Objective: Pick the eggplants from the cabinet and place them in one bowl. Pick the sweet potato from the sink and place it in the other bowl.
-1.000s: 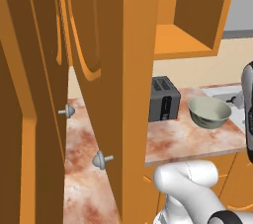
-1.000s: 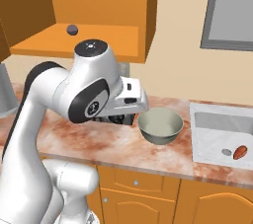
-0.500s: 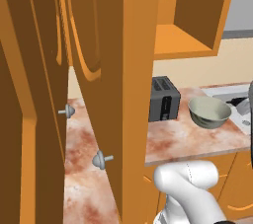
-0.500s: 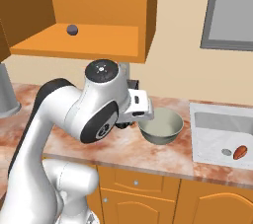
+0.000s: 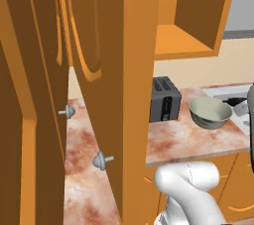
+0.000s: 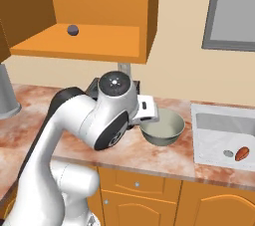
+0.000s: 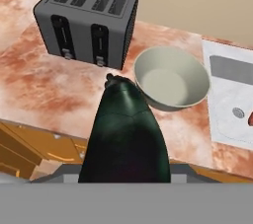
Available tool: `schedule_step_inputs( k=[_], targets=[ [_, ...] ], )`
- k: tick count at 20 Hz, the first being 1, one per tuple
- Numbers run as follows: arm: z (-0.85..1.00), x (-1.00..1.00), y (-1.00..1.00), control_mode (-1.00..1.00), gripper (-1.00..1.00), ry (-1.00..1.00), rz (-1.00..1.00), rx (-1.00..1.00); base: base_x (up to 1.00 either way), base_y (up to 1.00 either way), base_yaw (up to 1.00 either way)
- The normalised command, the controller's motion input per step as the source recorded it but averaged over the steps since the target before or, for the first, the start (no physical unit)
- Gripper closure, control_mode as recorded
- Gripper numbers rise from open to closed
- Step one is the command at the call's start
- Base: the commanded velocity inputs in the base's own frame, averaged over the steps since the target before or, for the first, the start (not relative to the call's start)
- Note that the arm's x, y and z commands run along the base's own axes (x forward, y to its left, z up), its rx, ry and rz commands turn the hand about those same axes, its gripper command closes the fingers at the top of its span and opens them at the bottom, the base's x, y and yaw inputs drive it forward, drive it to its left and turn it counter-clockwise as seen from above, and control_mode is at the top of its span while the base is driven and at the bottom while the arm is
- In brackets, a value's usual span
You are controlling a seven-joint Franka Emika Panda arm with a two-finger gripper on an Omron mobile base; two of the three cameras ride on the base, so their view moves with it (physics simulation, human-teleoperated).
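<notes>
My gripper (image 5: 242,105) is shut on a dark, glossy eggplant (image 7: 126,134) that covers its fingertips in the hand view. It hangs above the counter's front, just short of the pale grey-green bowl (image 7: 170,77) (image 6: 162,128), which has nothing in it. A second eggplant (image 6: 72,30) lies on the shelf of the open orange cabinet (image 6: 79,43). The sweet potato (image 6: 242,154) rests in the sink (image 6: 224,120) beside the drain. The other bowl is out of view.
A black toaster (image 7: 86,20) (image 5: 164,99) stands left of the bowl, near the wall. An open cabinet door (image 5: 99,70) with grey knobs hangs close in front of the left base camera. A grey pot (image 6: 7,95) sits at the far left of the counter.
My arm has swung right along the counter, bringing the hand and its eggplant closer to the grey-green bowl. Bowl, toaster and sweet potato have stayed put.
</notes>
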Motion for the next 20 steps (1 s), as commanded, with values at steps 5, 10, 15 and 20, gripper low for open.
schedule_step_inputs(
  k=[5,10,15,20],
  targets=[
    [-0.12,0.41,-0.14,-1.0,1.0,0.0,0.04,0.03,0.0,0.0,0.0],
    [-0.16,0.38,-0.14,-1.0,1.0,0.0,0.06,0.02,0.0,0.0,0.0],
    [-0.24,0.36,-0.07,-1.0,1.0,0.0,0.06,0.01,0.0,0.0,0.0],
    [-0.32,0.36,-0.07,-1.0,1.0,0.0,0.06,0.0,0.0,0.0,0.0]
  ],
)
